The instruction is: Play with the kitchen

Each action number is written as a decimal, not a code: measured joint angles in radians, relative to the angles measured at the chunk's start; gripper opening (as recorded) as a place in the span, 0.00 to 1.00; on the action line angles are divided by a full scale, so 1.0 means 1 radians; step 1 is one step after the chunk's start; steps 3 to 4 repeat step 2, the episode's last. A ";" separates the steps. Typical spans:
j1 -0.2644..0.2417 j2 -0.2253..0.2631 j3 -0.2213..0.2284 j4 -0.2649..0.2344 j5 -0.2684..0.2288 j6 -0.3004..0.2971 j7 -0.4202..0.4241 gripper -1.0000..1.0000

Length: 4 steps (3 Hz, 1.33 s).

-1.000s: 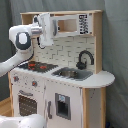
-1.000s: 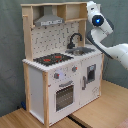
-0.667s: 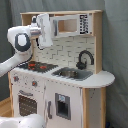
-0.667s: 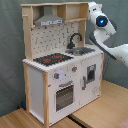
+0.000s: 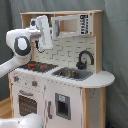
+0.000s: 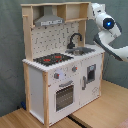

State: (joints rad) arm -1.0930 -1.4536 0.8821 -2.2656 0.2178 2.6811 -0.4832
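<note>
The kitchen (image 5: 65,95) (image 6: 50,80) is a tall white and light-wood toy unit. It has a black faucet (image 5: 85,58) over a sink (image 5: 72,74), a red-ringed hob (image 5: 38,65) (image 6: 52,59), a windowed oven door (image 6: 64,96) and a grey hood (image 6: 49,20). In the first exterior view my gripper (image 5: 44,44) hangs above the hob, in front of the upper left part of the kitchen, its fingers against the edge of the microwave door. In the second exterior view the white arm (image 6: 106,24) reaches in from the right, and the kitchen's top hides the gripper.
A grey curtain (image 6: 10,50) hangs behind the kitchen. The unit stands on a wooden floor (image 6: 105,107). A rounded counter end (image 5: 102,78) juts out at the first exterior view's right. Part of my white arm (image 5: 25,122) fills the first exterior view's lower left corner.
The arm has shifted slightly, toward the second exterior view's right and a little lower. The microwave door has swung further open.
</note>
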 joint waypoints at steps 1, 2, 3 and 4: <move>0.004 0.001 0.016 0.017 0.047 0.013 0.002 0.00; 0.004 0.001 0.016 0.018 0.047 0.012 0.002 1.00; 0.004 0.001 0.016 0.018 0.047 0.012 0.002 1.00; 0.004 0.001 0.016 0.018 0.047 0.012 0.002 1.00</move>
